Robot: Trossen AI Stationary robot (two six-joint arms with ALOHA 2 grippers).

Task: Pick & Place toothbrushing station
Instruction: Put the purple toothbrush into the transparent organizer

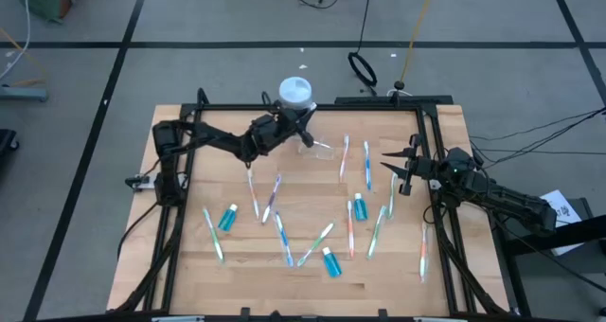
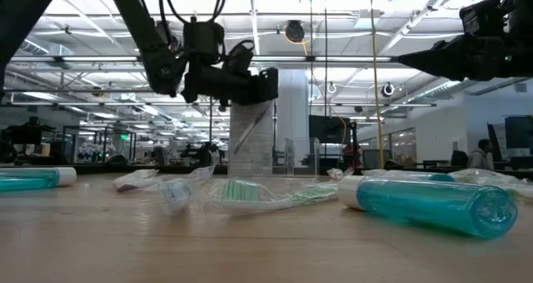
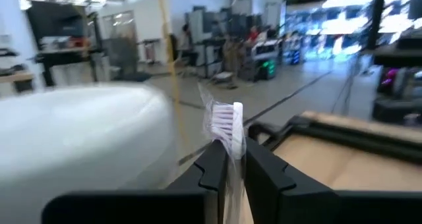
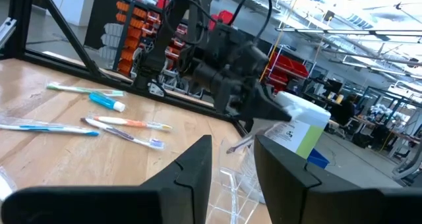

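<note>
While our left end effector (image 3: 229,159) clamps a toothbrush (image 3: 232,128) beside the white-lidded jar (image 1: 295,92), our right end effector (image 4: 232,159) waits, fingers narrowly parted.

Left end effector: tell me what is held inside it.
The left end effector is shut on a toothbrush, white bristle head poking out, beside the white-lidded jar. The handle below the fingers is hidden.

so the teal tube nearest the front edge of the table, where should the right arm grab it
Take the teal tube across its round body, midway along, coming straight down. It lies flat on the table, with toothbrushes close on both sides, so fingers should straddle its width. The right gripper hangs open farther back.
</note>
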